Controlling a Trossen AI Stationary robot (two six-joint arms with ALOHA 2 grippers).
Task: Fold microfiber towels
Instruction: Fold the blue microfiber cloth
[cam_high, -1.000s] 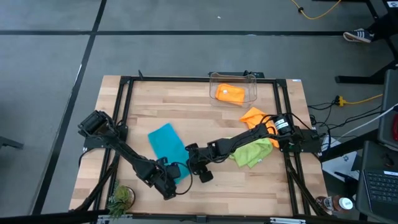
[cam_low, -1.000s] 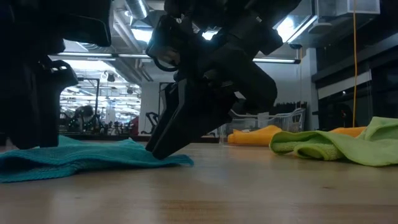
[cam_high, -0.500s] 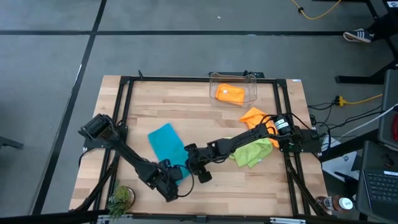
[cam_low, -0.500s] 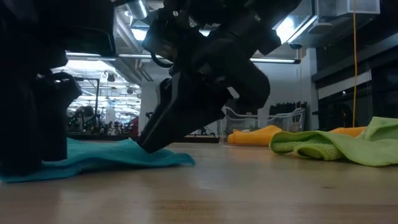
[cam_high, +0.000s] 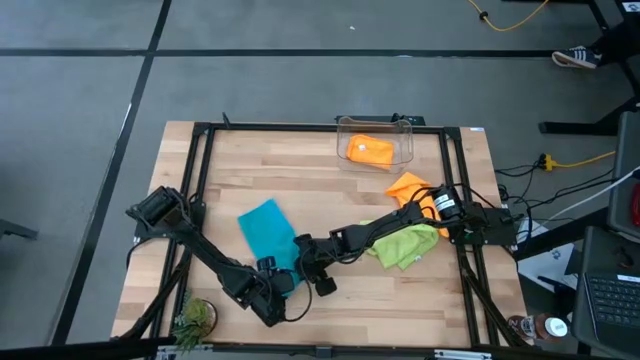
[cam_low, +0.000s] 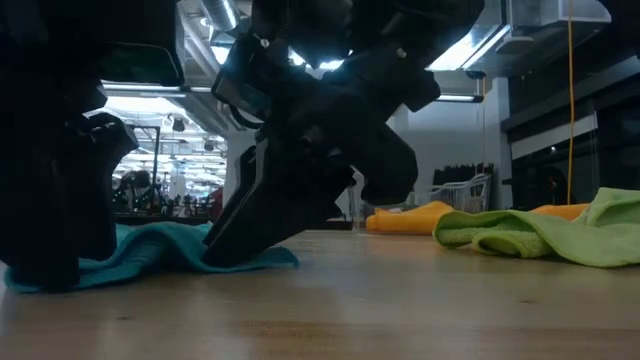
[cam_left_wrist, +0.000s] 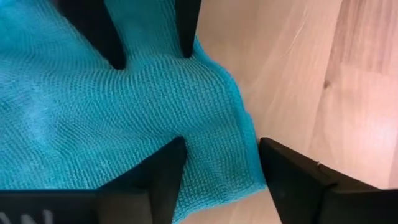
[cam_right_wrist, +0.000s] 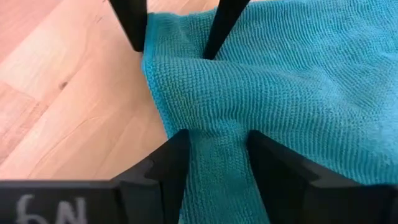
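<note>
A teal-blue microfiber towel (cam_high: 266, 230) lies spread on the wooden table, its near edge humped up (cam_low: 150, 238). My left gripper (cam_high: 278, 287) stands open over the towel's near corner (cam_left_wrist: 217, 155). My right gripper (cam_high: 303, 262) is open a little farther along the same edge (cam_right_wrist: 214, 149). Each wrist view shows the other arm's fingers facing it across the cloth. A lime green towel (cam_high: 405, 243) lies crumpled to the right, under the right arm. An orange towel (cam_high: 408, 186) lies behind it. My left gripper comes down steeply from above. One fingertip (cam_left_wrist: 175, 148) rests on the towel near its near corner; the other (cam_left_wrist: 268, 149) stands beside the towel's edge (cam_left_wrist: 247, 146), over bare wood. The towel lies on the table, rippled between the fingers. My right gripper slants down from the table's right. Both fingertips (cam_right_wrist: 177, 142) rest on the towel close to its near edge. A raised ridge of cloth (cam_right_wrist: 217, 127) stands between them. The towel's remaining cloth lies on the table.
A clear plastic bin (cam_high: 342, 128) at the table's far edge holds another orange towel (cam_high: 368, 150). A small green plant (cam_high: 195, 318) sits at the near left corner. A black frame borders the table. Bare wood lies near and right of the grippers.
Both grippers have come down onto the teal towel's near edge. The cloth there, flat a second ago, has bunched into a low hump between them, and its near right corner has drawn slightly inward. The far part of the towel has stayed in place.
</note>
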